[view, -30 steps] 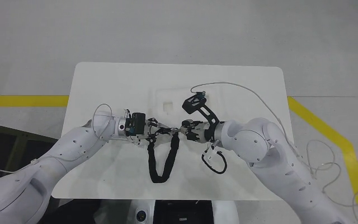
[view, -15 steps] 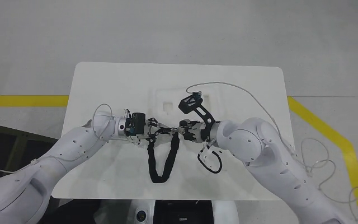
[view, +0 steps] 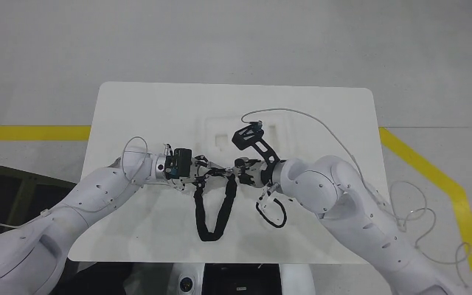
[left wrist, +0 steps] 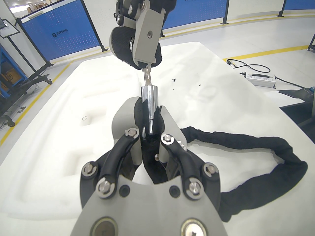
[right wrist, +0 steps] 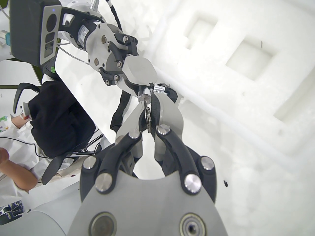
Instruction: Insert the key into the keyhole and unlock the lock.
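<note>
Left claw point(left wrist: 147, 110) clamps the lock point(left wrist: 149, 94) by its chrome barrel over the middle of the tabletop point(view: 133, 110). Right claw point(right wrist: 147, 109) pinches the key point(right wrist: 147, 117), tip at the keyhole point(right wrist: 144, 97), seemingly just inside.

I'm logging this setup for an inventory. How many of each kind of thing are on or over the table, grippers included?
grippers: 2, the left gripper and the right gripper
key: 1
lock: 1
foam tray: 1
Total: 5

Bright, even light; soft shadows
</note>
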Available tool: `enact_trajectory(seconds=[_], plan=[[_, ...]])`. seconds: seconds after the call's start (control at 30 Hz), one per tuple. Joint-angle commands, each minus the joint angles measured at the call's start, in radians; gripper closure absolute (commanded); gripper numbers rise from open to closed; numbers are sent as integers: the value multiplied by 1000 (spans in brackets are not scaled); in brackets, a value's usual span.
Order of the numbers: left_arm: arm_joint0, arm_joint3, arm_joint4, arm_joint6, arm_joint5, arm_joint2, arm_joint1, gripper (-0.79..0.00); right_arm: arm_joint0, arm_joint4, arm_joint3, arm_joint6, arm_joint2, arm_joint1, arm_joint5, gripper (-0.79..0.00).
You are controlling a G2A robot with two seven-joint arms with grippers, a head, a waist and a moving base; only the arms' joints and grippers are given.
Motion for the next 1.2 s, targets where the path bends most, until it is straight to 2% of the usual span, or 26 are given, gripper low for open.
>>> enact_trajectory(seconds=[0.0, 0.6, 0.63, 0.67, 0.7, 0.73, 0.83, 1.17], plan=[[0, 0, 0, 0, 0, 0, 0, 0, -1, -3, -1, -3, -2, -1, 3, 0], [0, 0, 0, 0, 0, 0, 0, 0, 3, 0, 30, -16, -23, -18, 2, 0], [0, 0, 0, 0, 0, 0, 0, 0, 3, 0, 31, -17, -23, -19, 1, -28], [0, 0, 0, 0, 0, 0, 0, 0, 2, 1, 31, -18, -21, -19, -1, -188], [0, 0, 0, 0, 0, 0, 0, 0, 1, 2, 29, -19, -19, -19, -2, -265], [0, 0, 0, 0, 0, 0, 0, 0, 1, 4, 27, -19, -16, -19, -5, -305], [0, 0, 0, 0, 0, 0, 0, 0, -4, 7, 18, -16, -2, -17, -14, -332], [0, 0, 0, 0, 0, 0, 0, 0, -60, 20, -45, 36, 92, 4, -56, -320]])
